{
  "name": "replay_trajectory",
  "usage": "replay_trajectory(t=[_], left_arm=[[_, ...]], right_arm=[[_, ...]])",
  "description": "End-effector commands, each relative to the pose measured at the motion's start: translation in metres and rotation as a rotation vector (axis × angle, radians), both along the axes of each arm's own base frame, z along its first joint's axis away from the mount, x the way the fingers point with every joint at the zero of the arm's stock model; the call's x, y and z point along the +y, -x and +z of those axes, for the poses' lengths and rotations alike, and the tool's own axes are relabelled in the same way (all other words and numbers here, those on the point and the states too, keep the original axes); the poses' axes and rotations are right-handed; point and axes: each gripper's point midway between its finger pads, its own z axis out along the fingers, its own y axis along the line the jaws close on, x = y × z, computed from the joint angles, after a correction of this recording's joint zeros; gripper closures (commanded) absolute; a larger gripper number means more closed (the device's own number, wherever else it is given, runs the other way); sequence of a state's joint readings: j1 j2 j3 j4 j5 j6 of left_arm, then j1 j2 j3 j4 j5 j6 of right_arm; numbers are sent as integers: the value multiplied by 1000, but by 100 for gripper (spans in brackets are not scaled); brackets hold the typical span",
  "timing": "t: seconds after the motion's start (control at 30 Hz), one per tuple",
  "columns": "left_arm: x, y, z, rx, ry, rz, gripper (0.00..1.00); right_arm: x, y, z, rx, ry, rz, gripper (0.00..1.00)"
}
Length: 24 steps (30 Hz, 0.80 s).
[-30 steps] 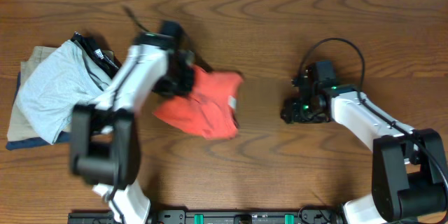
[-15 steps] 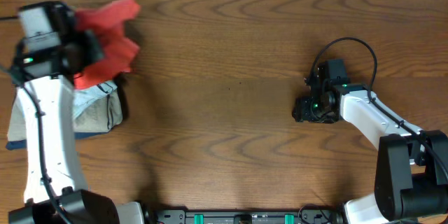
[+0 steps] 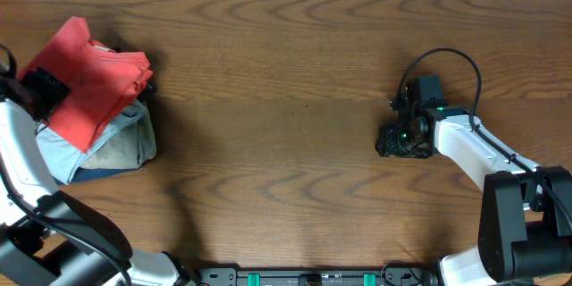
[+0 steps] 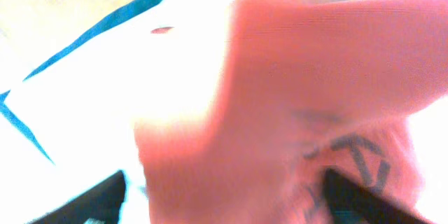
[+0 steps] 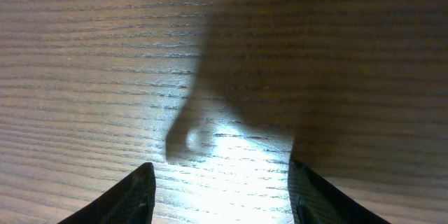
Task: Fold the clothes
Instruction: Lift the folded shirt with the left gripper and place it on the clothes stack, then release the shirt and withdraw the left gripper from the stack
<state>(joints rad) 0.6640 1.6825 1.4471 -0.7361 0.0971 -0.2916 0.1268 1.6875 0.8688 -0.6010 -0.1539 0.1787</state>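
Observation:
The clothes, a coral-red T-shirt (image 3: 94, 80), lie folded on top of a pile of other garments at the far left of the table. My left gripper (image 3: 40, 89) is at the shirt's left edge. In the left wrist view the picture is blurred: the red shirt (image 4: 301, 98) with dark lettering fills the space in front of my left gripper (image 4: 224, 199), whose jaws stand wide apart and open. My right gripper (image 3: 384, 141) hovers low over bare wood at the right. In its wrist view the right gripper (image 5: 220, 196) is open with nothing between its fingers.
Under the shirt lies a light grey garment (image 3: 112, 143) on a navy one (image 3: 98, 174). A black cable (image 3: 447, 58) loops above the right arm. The wooden table (image 3: 286, 98) stretches between the two arms.
My left arm has swung from mid-table to the far left with the red shirt, which now lies on the pile. Its jaws have opened. The right arm has barely moved.

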Motion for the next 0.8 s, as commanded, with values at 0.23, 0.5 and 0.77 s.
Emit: replay_trajectory(t=[0.23,0.5,0.77], left_arm=[[-1,3,36,-113,7,73,2],[-87,-42,62,-212,54,-213,2],[-252,-67,32,-71,74,-729,2]], right_arm=[[-21,35,-31,141,77,-27,40],[-18,32,-31,128,62,-27,34],[1,19,-21,104,-54,-22,22]])
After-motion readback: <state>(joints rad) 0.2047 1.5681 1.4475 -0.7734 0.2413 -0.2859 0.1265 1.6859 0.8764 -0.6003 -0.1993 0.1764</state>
